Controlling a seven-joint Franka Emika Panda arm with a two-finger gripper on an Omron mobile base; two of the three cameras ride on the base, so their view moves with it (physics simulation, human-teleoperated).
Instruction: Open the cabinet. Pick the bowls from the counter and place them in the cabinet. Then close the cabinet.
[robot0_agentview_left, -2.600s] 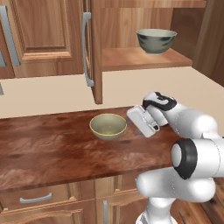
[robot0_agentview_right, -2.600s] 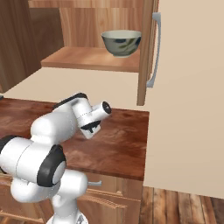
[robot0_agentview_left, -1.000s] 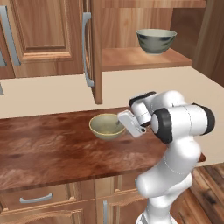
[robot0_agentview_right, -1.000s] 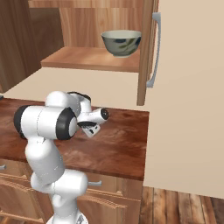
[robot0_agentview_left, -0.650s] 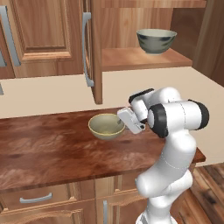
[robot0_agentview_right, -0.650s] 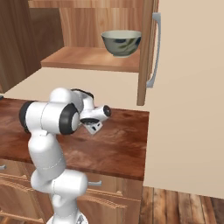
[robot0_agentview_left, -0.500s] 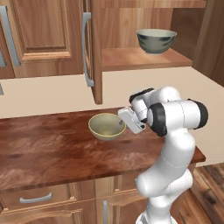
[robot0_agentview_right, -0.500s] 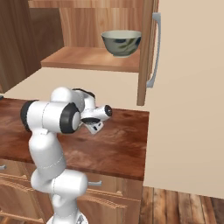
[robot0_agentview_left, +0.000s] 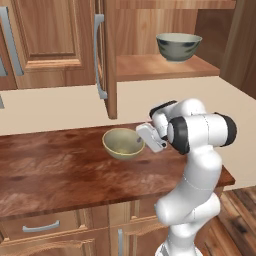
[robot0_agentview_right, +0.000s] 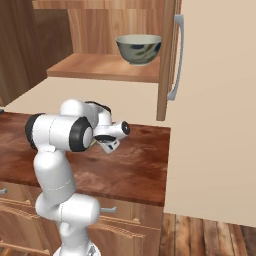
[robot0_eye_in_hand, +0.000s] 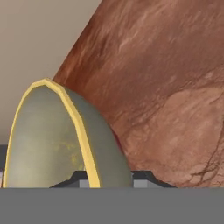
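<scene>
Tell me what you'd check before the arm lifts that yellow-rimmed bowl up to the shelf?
1. End effector closed on the beige bowl's rim: ok, the fingers straddle the rim in the hand view.
2. Cabinet doors open: ok.
3. Free shelf space beside the grey-green bowl: ok, bare wood to its left.
4. Beige bowl off the counter: not ok, it sits there.
5. Grip firm enough to lift: cannot tell.
</scene>
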